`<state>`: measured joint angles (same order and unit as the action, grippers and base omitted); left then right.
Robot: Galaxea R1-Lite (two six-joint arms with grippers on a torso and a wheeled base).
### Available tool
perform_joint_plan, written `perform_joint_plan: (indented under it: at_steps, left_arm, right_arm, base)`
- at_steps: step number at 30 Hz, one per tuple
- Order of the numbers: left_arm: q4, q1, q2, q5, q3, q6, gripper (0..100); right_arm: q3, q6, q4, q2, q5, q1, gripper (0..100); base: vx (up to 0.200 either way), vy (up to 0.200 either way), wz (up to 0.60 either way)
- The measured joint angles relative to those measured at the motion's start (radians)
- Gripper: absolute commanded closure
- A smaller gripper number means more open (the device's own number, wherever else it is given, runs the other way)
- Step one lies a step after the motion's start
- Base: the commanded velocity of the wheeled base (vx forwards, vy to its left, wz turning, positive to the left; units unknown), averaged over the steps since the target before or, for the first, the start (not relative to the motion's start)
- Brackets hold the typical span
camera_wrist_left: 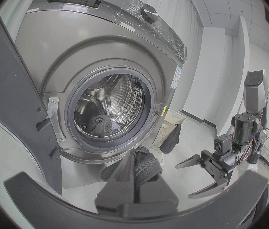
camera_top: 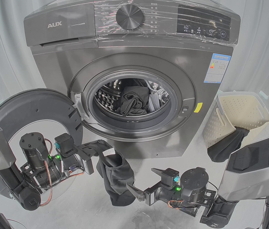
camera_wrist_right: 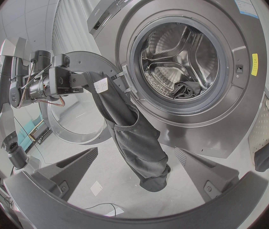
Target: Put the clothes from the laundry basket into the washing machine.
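Floor (camera_top: 86,207): pale grey, smooth and glossy.
Washing machine (camera_top: 131,64): stood on the floor at the middle, its round door swung open to the robot's left.
Laundry basket (camera_top: 214,124): cream, perforated, stood on the floor just beside the machine's right side.
Paper scrap (camera_wrist_right: 96,188): small, white, lay flat before the machine.
Cable (camera_wrist_right: 104,204): thin, lay looped near the scrap.

A pale grey pleated curtain (camera_top: 4,48) hangs across the back of the room, and the light grey floor (camera_top: 86,213) below it is smooth. On this floor lies a small white square of paper (camera_wrist_right: 96,188), and near it a thin cable (camera_wrist_right: 104,204) makes a loop. Above is a ceiling of square tiles (camera_wrist_left: 233,3). A white wall (camera_wrist_left: 204,80) with a dark skirting board (camera_wrist_left: 193,116) stands at the side.
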<state>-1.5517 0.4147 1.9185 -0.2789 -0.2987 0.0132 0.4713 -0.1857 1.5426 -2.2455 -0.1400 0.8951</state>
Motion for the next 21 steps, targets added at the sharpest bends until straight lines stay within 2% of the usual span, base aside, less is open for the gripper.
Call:
perform_joint_plan:
  at_steps: [7, 21]
  left_arm:
    - [0.000, -0.001, 0.000, 0.001, -0.002, 0.000, 100]
    - [0.000, -0.001, 0.000, 0.001, -0.003, 0.000, 100]
  right_arm:
    - [0.079, 0.003, -0.002, -0.040, 0.036, 0.001, 0]
    - [0.220, 0.005, -0.015, -0.153, 0.048, -0.007, 0]
  base:
    - [0.000, 0.000, 0.00]
    - [0.000, 0.000, 0.00]
